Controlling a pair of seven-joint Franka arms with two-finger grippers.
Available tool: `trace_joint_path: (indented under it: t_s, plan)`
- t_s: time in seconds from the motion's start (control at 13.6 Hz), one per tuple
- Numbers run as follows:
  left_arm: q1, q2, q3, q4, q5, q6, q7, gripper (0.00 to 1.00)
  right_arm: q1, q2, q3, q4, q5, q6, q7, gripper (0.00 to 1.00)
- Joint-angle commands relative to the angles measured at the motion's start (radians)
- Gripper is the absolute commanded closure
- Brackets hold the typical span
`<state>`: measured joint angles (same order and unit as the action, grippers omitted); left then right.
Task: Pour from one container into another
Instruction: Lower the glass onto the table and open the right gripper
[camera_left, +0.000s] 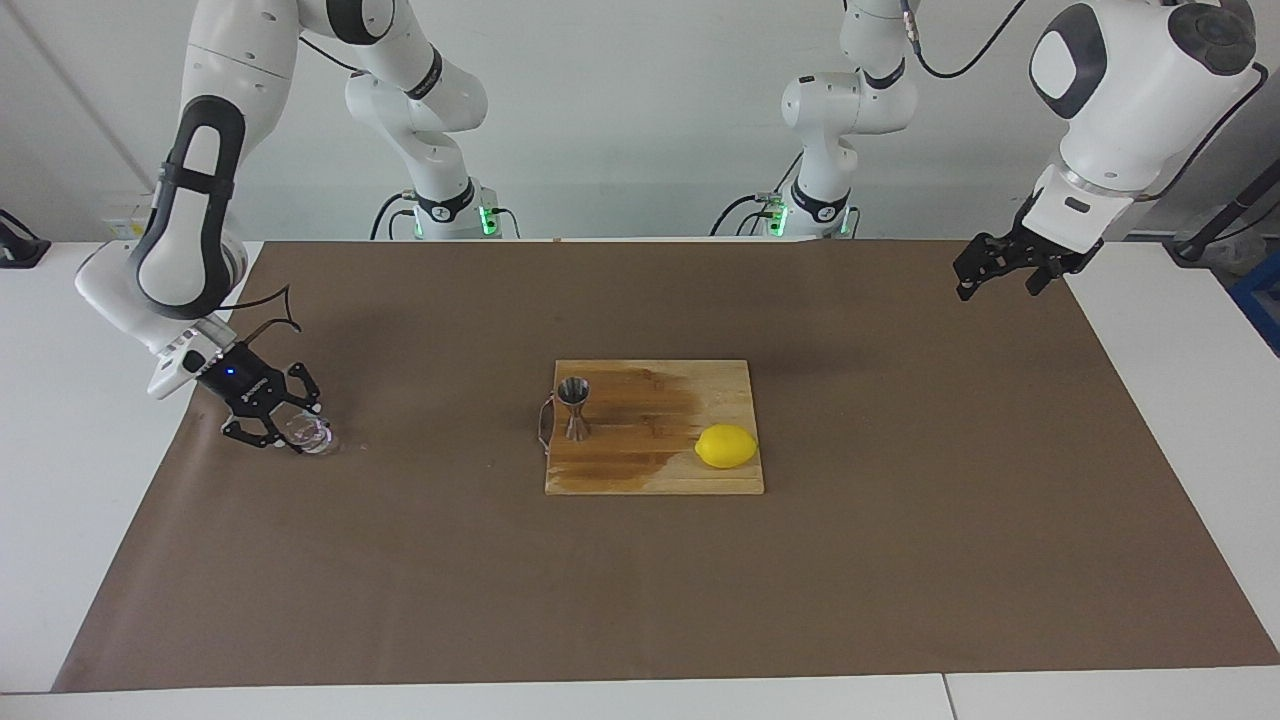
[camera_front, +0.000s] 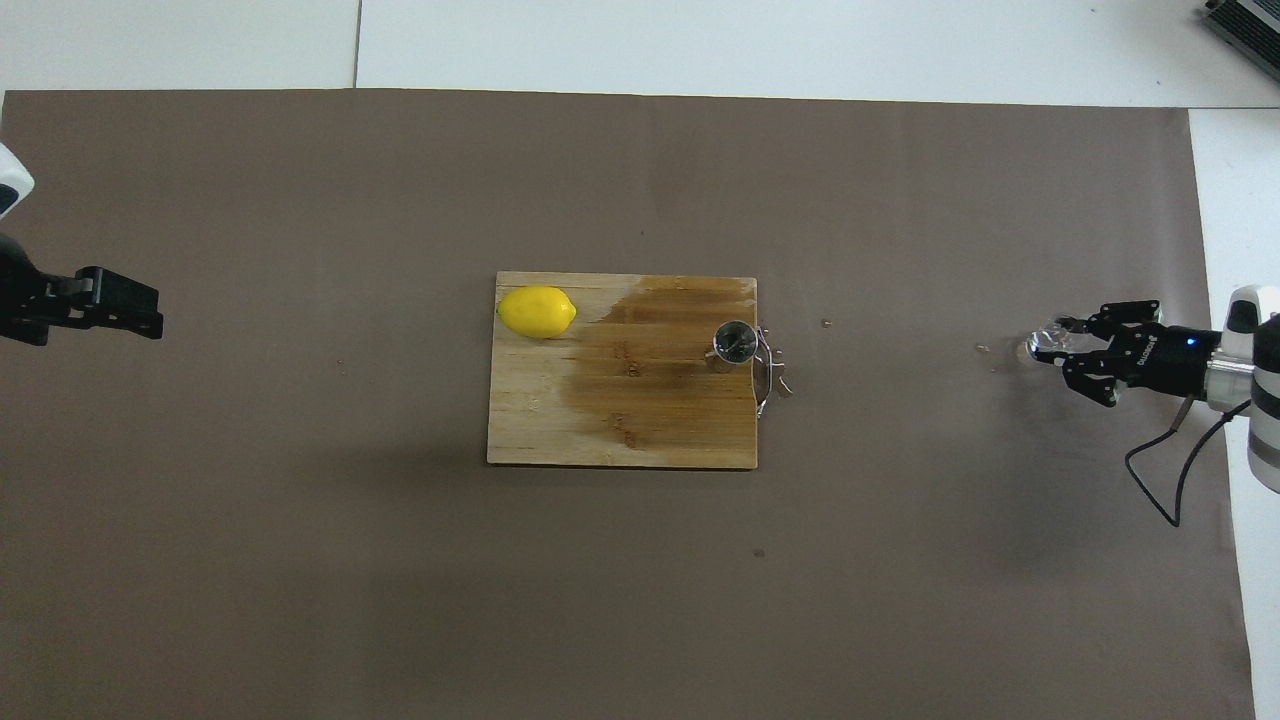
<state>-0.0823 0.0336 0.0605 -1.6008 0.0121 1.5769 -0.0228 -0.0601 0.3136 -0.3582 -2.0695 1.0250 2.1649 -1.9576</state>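
The small clear glass cup (camera_left: 312, 436) is held over the brown paper at the right arm's end of the table. My right gripper (camera_left: 297, 425) is low over the paper with its fingers closed on the cup, which sits at their tips; both also show in the overhead view, the cup (camera_front: 1043, 346) and the gripper (camera_front: 1062, 348). The steel jigger (camera_left: 574, 405) stands upright on a wooden board (camera_left: 650, 475), at the board's edge toward the right arm (camera_front: 735, 342). My left gripper (camera_left: 1000, 288) waits open and empty, raised over the left arm's end of the table (camera_front: 150, 312).
A yellow lemon (camera_left: 727, 446) lies on the board's corner toward the left arm and away from the robots (camera_front: 537, 311). A dark wet patch (camera_front: 660, 360) covers much of the board. A cord loop (camera_front: 765, 380) hangs at the board's edge by the jigger. Small droplets (camera_front: 825, 323) dot the paper.
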Motion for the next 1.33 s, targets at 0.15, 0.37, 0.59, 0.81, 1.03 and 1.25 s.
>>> trace_joint_path:
  t_s: [0.15, 0.37, 0.59, 0.81, 1.03, 1.25]
  plan:
    - [0.010, -0.027, -0.007, -0.027, 0.009, -0.005, 0.004, 0.00, 0.005, -0.008, 0.004, -0.021, 0.032, 0.010, -0.055, 0.50]
    - [0.010, -0.027, -0.007, -0.027, 0.009, -0.003, 0.004, 0.00, 0.012, -0.008, 0.018, -0.018, 0.015, 0.010, -0.148, 0.54]
    - [0.010, -0.027, -0.007, -0.027, 0.009, -0.003, 0.004, 0.00, 0.014, -0.008, 0.021, -0.014, -0.022, 0.006, -0.196, 0.54]
    - [0.010, -0.027, -0.007, -0.027, 0.009, -0.003, 0.004, 0.00, 0.014, -0.010, 0.024, -0.014, -0.034, 0.004, -0.210, 0.32]
    - [0.010, -0.027, -0.007, -0.027, 0.009, -0.003, 0.004, 0.00, 0.016, -0.031, 0.079, 0.002, -0.034, 0.030, -0.143, 0.00]
    - [0.010, -0.027, -0.007, -0.027, 0.009, -0.003, 0.004, 0.00, 0.017, -0.063, 0.148, 0.043, -0.083, 0.087, 0.082, 0.00]
